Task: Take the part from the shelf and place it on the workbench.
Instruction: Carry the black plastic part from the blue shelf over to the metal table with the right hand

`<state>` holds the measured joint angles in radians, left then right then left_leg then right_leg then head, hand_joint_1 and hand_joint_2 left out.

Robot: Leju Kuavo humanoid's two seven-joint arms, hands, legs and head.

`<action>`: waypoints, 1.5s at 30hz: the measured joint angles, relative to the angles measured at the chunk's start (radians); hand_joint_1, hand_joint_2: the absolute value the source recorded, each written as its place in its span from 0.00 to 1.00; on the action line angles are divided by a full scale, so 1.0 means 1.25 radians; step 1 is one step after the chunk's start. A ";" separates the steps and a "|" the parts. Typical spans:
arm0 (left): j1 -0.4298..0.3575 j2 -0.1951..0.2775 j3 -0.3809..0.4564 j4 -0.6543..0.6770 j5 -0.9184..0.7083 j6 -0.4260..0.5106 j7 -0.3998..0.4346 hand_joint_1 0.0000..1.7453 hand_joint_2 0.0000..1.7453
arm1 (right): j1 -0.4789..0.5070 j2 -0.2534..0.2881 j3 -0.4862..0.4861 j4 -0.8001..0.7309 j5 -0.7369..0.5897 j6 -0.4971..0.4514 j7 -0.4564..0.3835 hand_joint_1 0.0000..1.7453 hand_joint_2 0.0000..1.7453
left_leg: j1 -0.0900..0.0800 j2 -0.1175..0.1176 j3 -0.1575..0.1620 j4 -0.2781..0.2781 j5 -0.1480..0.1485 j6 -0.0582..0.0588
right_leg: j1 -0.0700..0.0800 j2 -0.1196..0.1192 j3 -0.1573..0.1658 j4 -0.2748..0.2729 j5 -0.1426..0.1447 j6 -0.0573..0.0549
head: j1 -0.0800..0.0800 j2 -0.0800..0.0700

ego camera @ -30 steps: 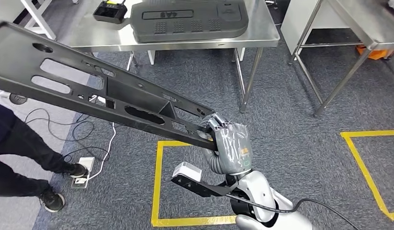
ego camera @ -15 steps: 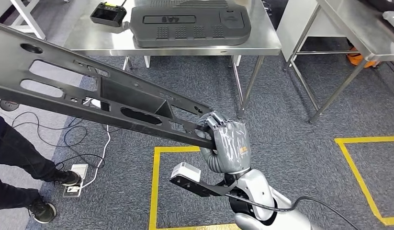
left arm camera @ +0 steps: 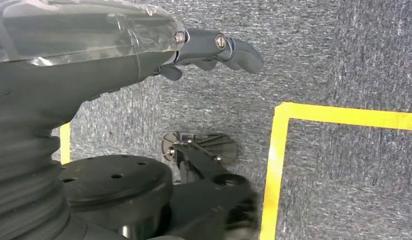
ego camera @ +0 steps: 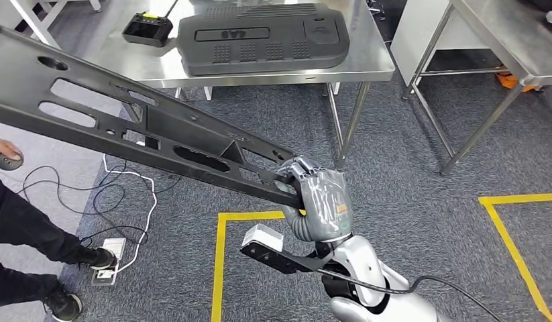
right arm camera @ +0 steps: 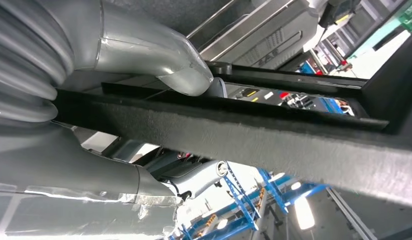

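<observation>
A long black frame-like part [ego camera: 159, 137] with several cut-outs slants from the upper left down toward the middle in the head view. My right hand [ego camera: 320, 198] grips its near end, fingers wrapped over the edge. Up close in the right wrist view, the part's black bar [right arm camera: 254, 135] lies clamped between the thumb and the fingers of my right hand [right arm camera: 143, 55]. The steel workbench [ego camera: 152, 64] stands ahead, beyond the part's far end. My left hand [left arm camera: 93, 55] hangs over the carpet, fingers [left arm camera: 229, 47] loosely apart with nothing in them.
A large black moulded panel [ego camera: 259, 37] and a black controller [ego camera: 147, 28] lie on the workbench. A second steel table [ego camera: 501, 40] stands at the right. A person [ego camera: 25, 228] stands at the left beside cables [ego camera: 125, 184] and a power strip [ego camera: 104, 268]. Yellow tape [ego camera: 219, 268] marks the carpet.
The whole picture has shifted slightly, so the camera moved. The part stays in my right hand. The person's legs have shifted and their hand now shows at the left edge.
</observation>
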<state>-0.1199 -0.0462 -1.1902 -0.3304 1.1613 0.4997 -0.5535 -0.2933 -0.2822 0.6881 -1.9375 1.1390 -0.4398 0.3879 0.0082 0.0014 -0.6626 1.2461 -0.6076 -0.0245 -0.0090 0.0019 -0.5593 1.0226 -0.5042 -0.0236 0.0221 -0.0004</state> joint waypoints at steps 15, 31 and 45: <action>0.003 0.000 0.000 0.000 0.002 0.006 -0.005 0.00 1.00 | 0.003 0.000 -0.009 0.000 -0.037 -0.051 0.003 1.00 1.00 | 0.003 0.000 0.054 -0.166 0.099 0.039 | -0.002 0.002 -0.039 0.160 -0.115 0.041 | 0.007 0.000; 0.003 -0.002 0.000 0.000 0.002 0.012 -0.002 0.00 1.00 | 0.031 0.003 -0.045 0.001 -0.190 -0.183 -0.062 1.00 1.00 | -0.001 -0.001 0.004 0.012 -0.013 0.001 | 0.000 -0.001 -0.002 -0.007 0.006 0.000 | 0.006 0.000; 0.002 -0.002 0.000 0.000 0.002 0.008 0.003 0.00 1.00 | 0.090 0.066 -0.187 0.010 -0.463 -0.201 -0.274 1.00 1.00 | 0.002 -0.001 0.059 -0.174 0.096 0.038 | -0.004 0.002 -0.031 0.124 -0.090 0.040 | 0.009 0.000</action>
<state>-0.1174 -0.0484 -1.1906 -0.3304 1.1640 0.5097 -0.5497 -0.1804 -0.1996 0.4539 -1.9247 0.5606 -0.6905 0.0455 0.0110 -0.0003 -0.5891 1.0291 -0.4882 0.0234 -0.0135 0.0041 -0.5980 1.1779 -0.6170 0.0263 0.0330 -0.0004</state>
